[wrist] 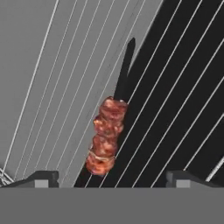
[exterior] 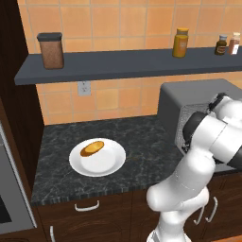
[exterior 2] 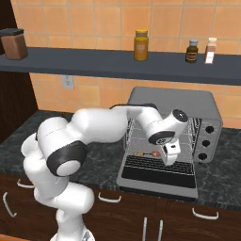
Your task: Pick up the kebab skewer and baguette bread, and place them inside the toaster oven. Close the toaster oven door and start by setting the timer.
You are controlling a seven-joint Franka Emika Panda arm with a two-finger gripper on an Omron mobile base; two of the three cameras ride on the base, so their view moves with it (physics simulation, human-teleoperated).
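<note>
The kebab skewer [wrist: 106, 136] lies on the wire rack [wrist: 52, 87] inside the toaster oven [exterior 2: 172, 101]. Its long axis runs away from the hand, tilted slightly off the rack wires, with the bare stick pointing sideways across the oven. The gripper [wrist: 113, 178] sits directly over it with its fingers [wrist: 43, 178] spread wide, one on either side of the meat and clear of it; nothing is held. In the right base view the skewer shows as a small brown-red line on the lower rack, just left of the hand, and the toaster oven door [exterior 2: 157, 179] is folded down flat in front of the oven.

The baguette bread [exterior: 92, 148] rests on the white plate [exterior: 106, 163], on the counter well to the left of the toaster oven, its long axis slanting across the plate.

Judgement: the skewer appears placed. The next move turns on withdrawing the hand straight back, then crossing leftward from the oven to the plate.
</note>
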